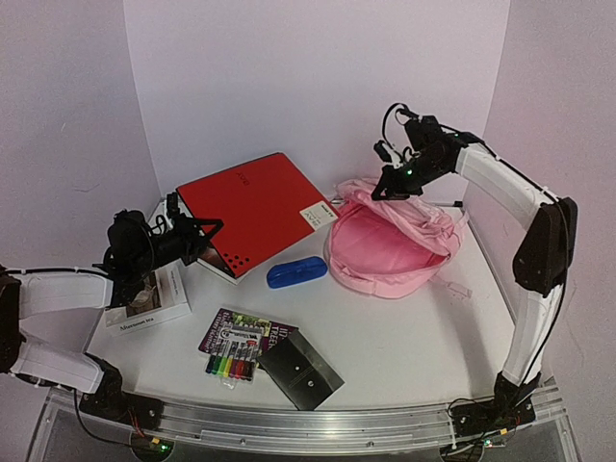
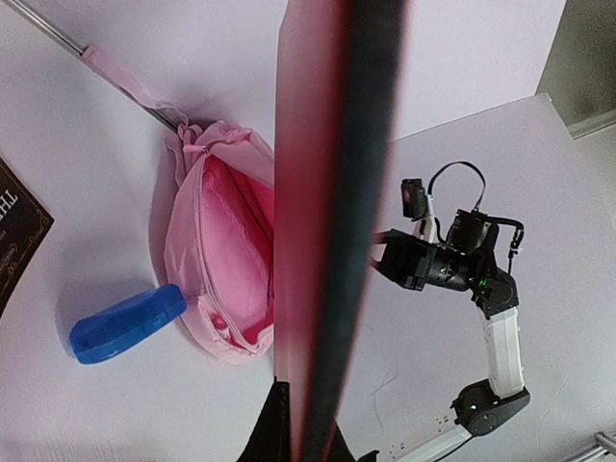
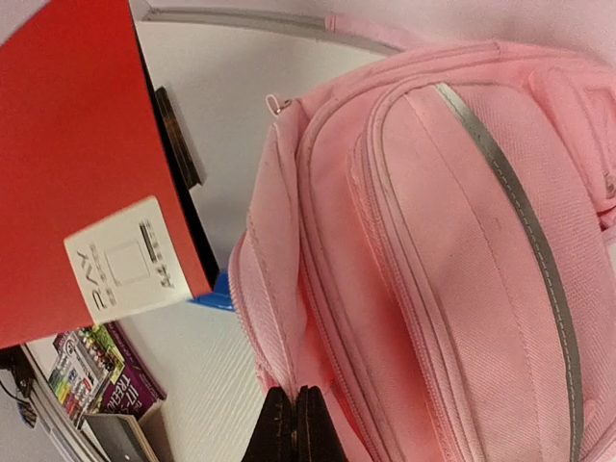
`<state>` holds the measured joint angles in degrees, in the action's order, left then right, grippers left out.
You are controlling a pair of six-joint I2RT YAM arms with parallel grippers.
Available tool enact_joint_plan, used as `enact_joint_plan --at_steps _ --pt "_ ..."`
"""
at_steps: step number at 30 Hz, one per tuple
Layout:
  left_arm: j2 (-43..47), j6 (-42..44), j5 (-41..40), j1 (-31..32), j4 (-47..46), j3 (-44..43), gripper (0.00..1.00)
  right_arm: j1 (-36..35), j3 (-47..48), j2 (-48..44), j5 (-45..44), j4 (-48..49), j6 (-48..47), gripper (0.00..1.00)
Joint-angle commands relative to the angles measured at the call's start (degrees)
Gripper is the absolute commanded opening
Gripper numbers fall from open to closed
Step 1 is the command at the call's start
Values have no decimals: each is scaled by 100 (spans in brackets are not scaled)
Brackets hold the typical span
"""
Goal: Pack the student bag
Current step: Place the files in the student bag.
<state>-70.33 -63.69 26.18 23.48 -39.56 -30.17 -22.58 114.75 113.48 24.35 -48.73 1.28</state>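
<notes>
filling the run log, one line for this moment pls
left gripper: shut on red folder | right gripper: shut on student bag rim | bag: open

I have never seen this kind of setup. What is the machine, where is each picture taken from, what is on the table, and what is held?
Two robot arms stand at the near table edge. One picture looks down from above; the others come from cameras on each wrist.

The left gripper is shut on the red folder, seen edge-on in its own view. The right gripper pinches the rim of the open pink backpack.

On the table also lie a blue case, a marker pack, a white box and a dark booklet.
</notes>
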Motion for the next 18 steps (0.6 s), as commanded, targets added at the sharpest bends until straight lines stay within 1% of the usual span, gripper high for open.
enact_joint_plan --at_steps 1,4,7,14,18 --pt "270 -399 418 134 28 -212 0 33 360 -487 -261 577 80 0" --pt "7 -428 605 395 252 -437 0 32 399 -546 -272 783 220 0" --pt "-296 -518 665 704 228 -646 0 30 480 -531 -217 870 324 0" --pt "-1124 -949 814 1033 -456 -968 0 30 492 -574 16 950 477 0" --pt "-1783 -1224 908 1124 -929 -1254 0 34 383 -694 453 1004 595 0"
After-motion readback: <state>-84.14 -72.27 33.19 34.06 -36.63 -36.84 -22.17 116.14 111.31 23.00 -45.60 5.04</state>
